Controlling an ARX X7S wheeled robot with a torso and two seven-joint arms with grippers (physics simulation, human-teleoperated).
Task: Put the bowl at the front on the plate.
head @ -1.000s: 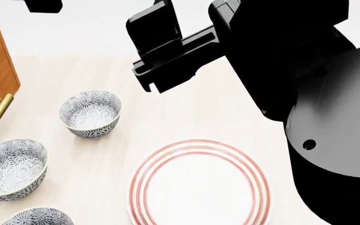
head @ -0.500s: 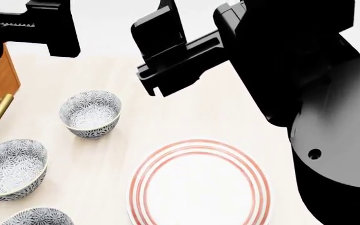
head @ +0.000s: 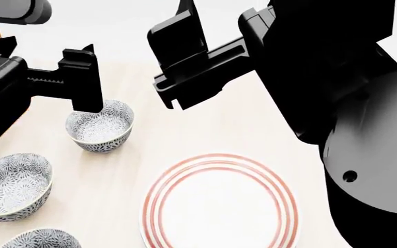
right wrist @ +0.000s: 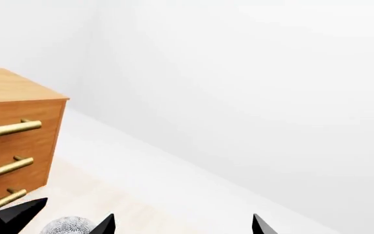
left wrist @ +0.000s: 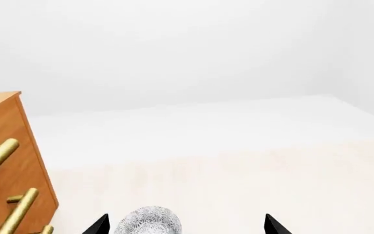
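Three look-alike grey-blue floral bowls stand in a row at the left of the head view. The bowl (head: 101, 126) farthest forward from me is at the front of that row. The other two (head: 12, 186) (head: 41, 238) lie nearer to me. The white plate (head: 219, 204) with red-pink rings lies to their right and holds nothing. My left gripper (head: 36, 116) hangs open above the front bowl, whose far side (left wrist: 149, 222) shows between its fingertips. My right gripper (head: 219, 20) is raised high over the table's middle, open and holding nothing.
A wooden drawer cabinet (left wrist: 11, 161) with brass handles stands left of the bowls and also shows in the right wrist view (right wrist: 18, 131). My right arm's dark body (head: 350, 129) covers the right side of the head view. Pale tabletop (head: 205, 129) shows between the bowls and the plate.
My left arm has come down from the top left corner to hang over the front bowl. The right gripper has drifted slightly right. Bowls and plate have not moved.
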